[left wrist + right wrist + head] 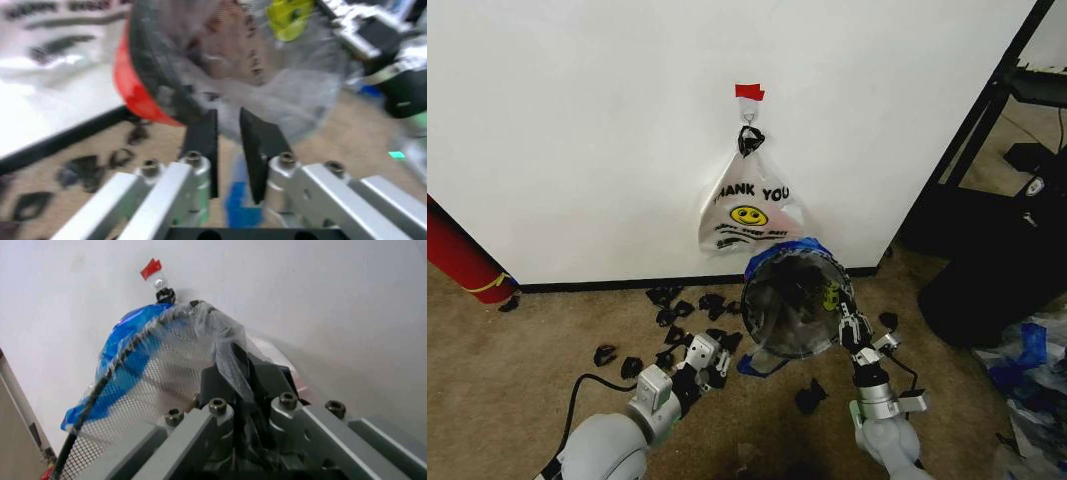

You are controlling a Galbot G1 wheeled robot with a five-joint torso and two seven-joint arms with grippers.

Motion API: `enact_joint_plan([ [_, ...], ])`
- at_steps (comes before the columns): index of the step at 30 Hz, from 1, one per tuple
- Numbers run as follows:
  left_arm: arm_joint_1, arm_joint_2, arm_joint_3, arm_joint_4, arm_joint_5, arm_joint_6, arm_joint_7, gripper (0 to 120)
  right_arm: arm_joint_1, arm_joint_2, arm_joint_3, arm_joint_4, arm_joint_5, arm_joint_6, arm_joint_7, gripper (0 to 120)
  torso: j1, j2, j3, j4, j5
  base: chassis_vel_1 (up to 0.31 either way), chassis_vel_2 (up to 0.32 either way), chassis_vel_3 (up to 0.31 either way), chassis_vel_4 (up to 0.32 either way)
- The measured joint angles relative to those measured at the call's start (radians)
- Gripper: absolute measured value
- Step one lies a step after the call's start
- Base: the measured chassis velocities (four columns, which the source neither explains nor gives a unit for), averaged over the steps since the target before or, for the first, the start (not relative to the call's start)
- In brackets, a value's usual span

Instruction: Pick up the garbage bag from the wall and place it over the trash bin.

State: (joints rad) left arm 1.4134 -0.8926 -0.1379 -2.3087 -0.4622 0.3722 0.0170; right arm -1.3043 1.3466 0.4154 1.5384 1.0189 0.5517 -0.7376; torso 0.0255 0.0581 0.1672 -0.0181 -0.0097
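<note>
Garbage bag (795, 300), see-through with blue edging, is already stretched over the mouth of the trash bin (767, 315), a black mesh wastebasket with a red base that sits tipped with its opening toward the camera, on the carpet (547, 320) just in front of the wall (577, 120). Blue rim of the bag wraps the top edge of the bin and a blue tail hangs off the lower edge.

Right end effector (855, 330) is at the bin's right rim, clamped narrow on a pinch of bag film; the right wrist view shows plastic bunched between its pads with mesh right behind.

Left end effector (715, 362) sits low at the bin's lower-left, just beside the blue tail. Its pads stand slightly apart, parted a narrow gap; a blue strip runs down between them, but probably not gripped, the view is too soft to be sure.

Key relation: bin opening faces up and toward the robot, loose blue tail lies straight ahead of the left end effector, so left is nearer to that unfinished lower edge.

Other "THANK YOU" smiley bag (749, 210) hangs on the hook (749, 112) under red tape (749, 92), untouched. Black scraps (672, 300) litter the floor.
</note>
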Motion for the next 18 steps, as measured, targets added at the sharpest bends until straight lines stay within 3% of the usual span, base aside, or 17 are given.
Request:
enact_joint_plan([
  [16,-0.006,-0.020,0.030,0.024,-0.047,0.071,-0.018,81,-0.013,-0.017,0.001,0.033,0.006,0.004,-0.011,0,0.000,0.000,0.000,0.0000,0.0000,0.000,0.000,0.000,0.000],
  [18,-0.011,-0.023,0.031,0.025,-0.048,0.071,-0.025,78,-0.013,-0.018,-0.001,0.034,0.006,0.005,-0.012,0,0.000,0.000,0.000,0.0000,-0.0001,0.000,0.000,0.000,0.000],
])
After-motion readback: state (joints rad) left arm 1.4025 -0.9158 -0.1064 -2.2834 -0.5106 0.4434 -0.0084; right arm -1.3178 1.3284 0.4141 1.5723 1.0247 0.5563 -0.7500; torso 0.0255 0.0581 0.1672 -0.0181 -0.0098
